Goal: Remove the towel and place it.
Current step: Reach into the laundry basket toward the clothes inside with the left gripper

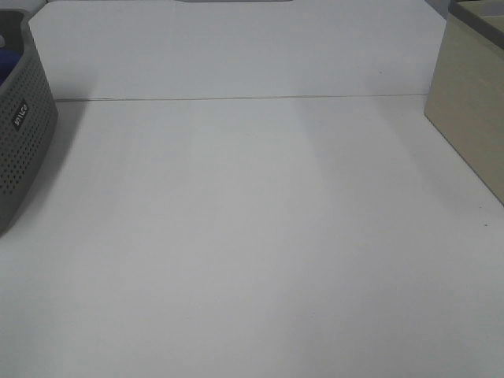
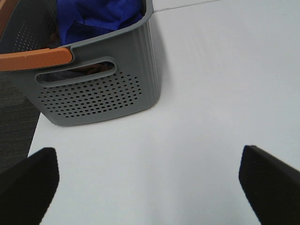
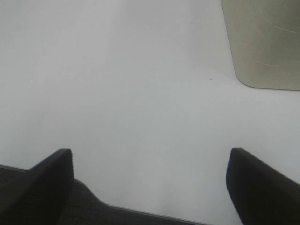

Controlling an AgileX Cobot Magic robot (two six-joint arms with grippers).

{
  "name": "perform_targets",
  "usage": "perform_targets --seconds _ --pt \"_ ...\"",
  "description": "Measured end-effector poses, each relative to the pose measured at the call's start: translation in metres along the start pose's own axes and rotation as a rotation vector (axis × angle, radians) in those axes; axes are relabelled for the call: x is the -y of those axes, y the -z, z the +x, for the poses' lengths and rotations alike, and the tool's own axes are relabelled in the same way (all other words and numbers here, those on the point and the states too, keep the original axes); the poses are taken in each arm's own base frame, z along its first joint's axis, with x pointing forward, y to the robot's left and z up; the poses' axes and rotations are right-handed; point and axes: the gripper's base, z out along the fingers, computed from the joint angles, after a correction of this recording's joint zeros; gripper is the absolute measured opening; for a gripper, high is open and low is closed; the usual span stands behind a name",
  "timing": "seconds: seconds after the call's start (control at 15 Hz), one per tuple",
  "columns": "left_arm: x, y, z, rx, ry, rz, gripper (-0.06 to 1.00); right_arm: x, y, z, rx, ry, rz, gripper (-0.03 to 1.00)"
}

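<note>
A white bench point(image 1: 252, 252) filled the high view. At its left edge stood a grey perforated basket point(image 1: 24, 134), and at the right edge a pale beige box point(image 1: 472, 118); the two sat well apart, with bare bench between them.

The towel point(image 2: 93, 16), royal blue and crumpled, lay inside the basket, bunched below the rim. An orange handle point(image 2: 33, 58) ran along the basket's near edge, above a slot-shaped grip hole in its wall.

The left gripper point(image 2: 150, 187) hung over the bench just beside the basket, its dark jaws spread wide and holding nothing. The right gripper point(image 3: 150, 183) hung over the bench's near edge, not far from the beige box, its jaws likewise spread wide and empty. Neither gripper touched the towel.
</note>
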Motion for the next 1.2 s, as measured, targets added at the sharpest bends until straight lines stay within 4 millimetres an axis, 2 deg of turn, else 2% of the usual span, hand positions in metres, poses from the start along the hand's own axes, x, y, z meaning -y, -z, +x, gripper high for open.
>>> perform_targets --seconds 0.07,0.27,0.4,0.6,0.87,0.93,1.0,1.2 --pt "0.0 -0.001 -0.001 -0.009 0.0 0.001 0.99 0.0 0.0 0.0 0.0 0.0 0.0 0.86" --pt "-0.007 -0.009 -0.049 -0.114 -0.119 0.021 0.99 0.0 0.0 0.0 0.0 0.0 0.0 0.86" --pt "-0.012 -0.02 -0.075 -0.161 -0.176 0.028 0.99 0.0 0.0 0.0 0.0 0.0 0.0 0.86" --pt "-0.02 -0.051 -0.125 -0.246 -0.303 0.061 0.99 0.0 0.0 0.0 0.0 0.0 0.0 0.86" --pt "-0.032 -0.113 -0.182 -0.405 -0.584 0.147 0.99 0.0 0.0 0.0 0.0 0.0 0.0 0.86" --pt "-0.038 -0.144 -0.196 -0.497 -0.673 0.173 0.99 0.0 0.0 0.0 0.0 0.0 0.0 0.86" --pt "-0.043 -0.164 -0.203 -0.55 -0.714 0.171 0.99 0.0 0.0 0.0 0.0 0.0 0.0 0.86" --pt "-0.057 -0.209 -0.235 -0.579 -0.778 0.119 0.99 0.0 0.0 0.0 0.0 0.0 0.0 0.86"
